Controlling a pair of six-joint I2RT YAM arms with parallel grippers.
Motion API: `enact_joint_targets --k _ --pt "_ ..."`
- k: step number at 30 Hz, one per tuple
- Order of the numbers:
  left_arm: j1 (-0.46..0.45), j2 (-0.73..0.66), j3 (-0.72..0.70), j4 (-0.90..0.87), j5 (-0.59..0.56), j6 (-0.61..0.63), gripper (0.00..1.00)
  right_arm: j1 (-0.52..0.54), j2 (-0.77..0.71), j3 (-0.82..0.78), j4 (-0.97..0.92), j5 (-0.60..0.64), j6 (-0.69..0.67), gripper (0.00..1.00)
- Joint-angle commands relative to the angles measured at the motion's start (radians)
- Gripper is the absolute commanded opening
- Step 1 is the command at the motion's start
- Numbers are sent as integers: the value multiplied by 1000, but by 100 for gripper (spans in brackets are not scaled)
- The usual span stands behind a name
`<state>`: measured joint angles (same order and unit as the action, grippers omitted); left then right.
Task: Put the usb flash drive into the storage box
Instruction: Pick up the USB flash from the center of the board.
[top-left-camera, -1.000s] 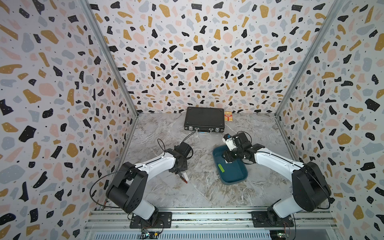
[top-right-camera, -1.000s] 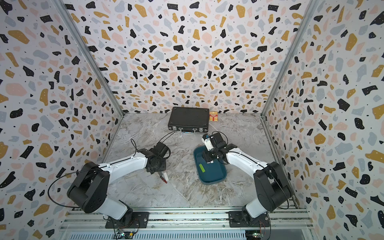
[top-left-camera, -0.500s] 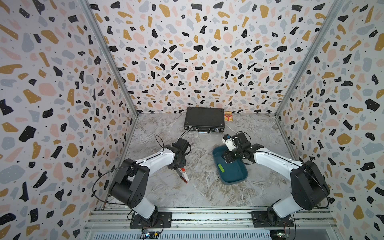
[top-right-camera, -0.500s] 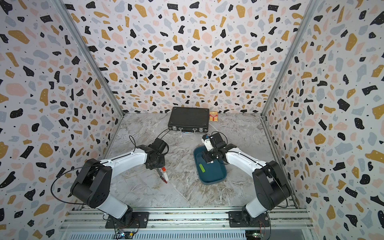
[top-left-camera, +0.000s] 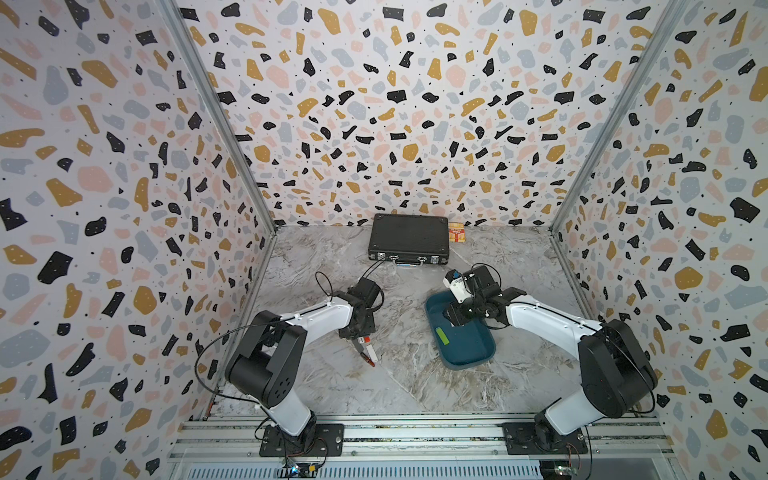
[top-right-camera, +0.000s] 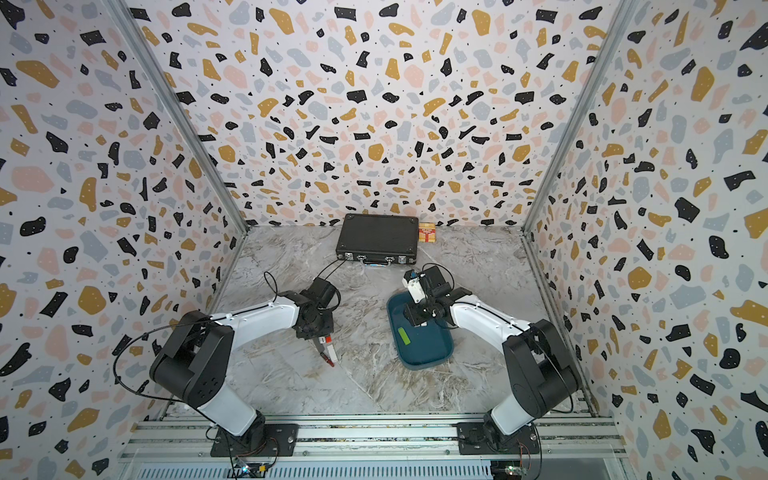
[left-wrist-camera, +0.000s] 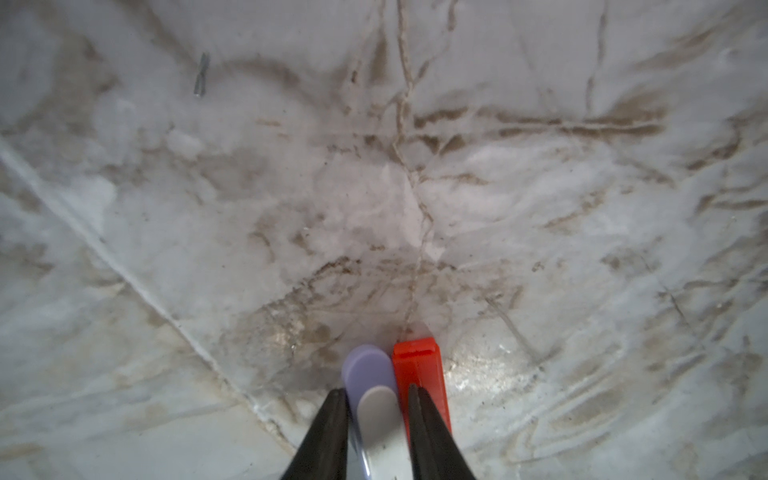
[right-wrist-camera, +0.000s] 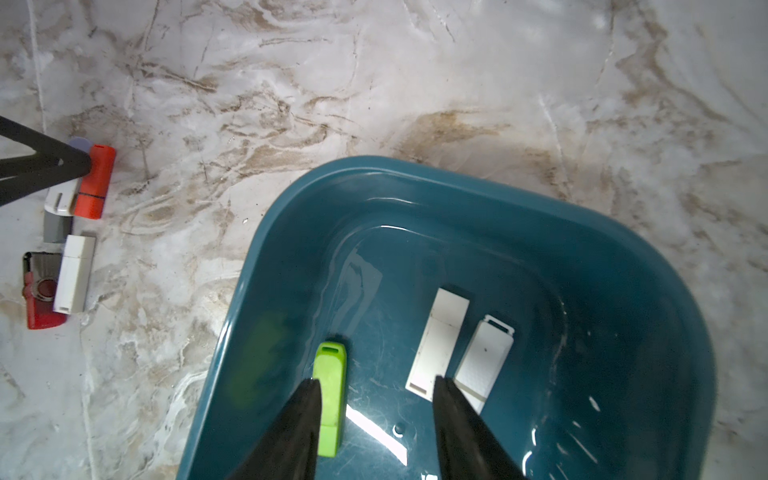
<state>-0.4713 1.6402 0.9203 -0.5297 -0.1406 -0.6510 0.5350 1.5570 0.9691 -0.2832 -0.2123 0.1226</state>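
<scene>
Several usb flash drives lie in a cluster on the marble table. My left gripper (left-wrist-camera: 376, 390) is shut on a white and lavender usb flash drive (left-wrist-camera: 374, 399) that rests on the table; it also shows as the left gripper (top-left-camera: 360, 341) in a top view. A red drive (left-wrist-camera: 419, 365) lies against the outside of one finger. The teal storage box (top-left-camera: 469, 349) (right-wrist-camera: 415, 187) holds a green drive (right-wrist-camera: 330, 386) and two white drives (right-wrist-camera: 440, 345). My right gripper (right-wrist-camera: 376, 384) hangs open inside the box between them, nothing in its jaws.
A white drive (right-wrist-camera: 75, 274) and a red swivel drive (right-wrist-camera: 39, 291) lie beyond the held one. A black briefcase (top-left-camera: 409, 241) and a small orange carton (top-left-camera: 456, 232) stand at the back wall. Patterned walls close in three sides.
The left arm has shifted its elbow and its jaws have narrowed onto the white and lavender drive. The right arm has stayed almost still over the box.
</scene>
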Motion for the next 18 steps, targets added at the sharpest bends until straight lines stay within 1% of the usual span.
enact_joint_targets --k 1,4,6,11,18 --pt "2 -5 -24 -3 1 4 28 2 7 4 -7 -10 -6 49" --pt "2 -3 -24 -7 3 1 28 2 9 5 -10 -10 -5 49" --pt "2 -6 -28 -4 7 1 30 3 9 2 -7 -9 -6 49" --pt "2 -20 -31 -75 -50 -10 31 3 11 2 -7 -11 -3 49" --pt "7 -79 -76 -84 -70 -19 33 2 20 2 -1 -18 1 49"
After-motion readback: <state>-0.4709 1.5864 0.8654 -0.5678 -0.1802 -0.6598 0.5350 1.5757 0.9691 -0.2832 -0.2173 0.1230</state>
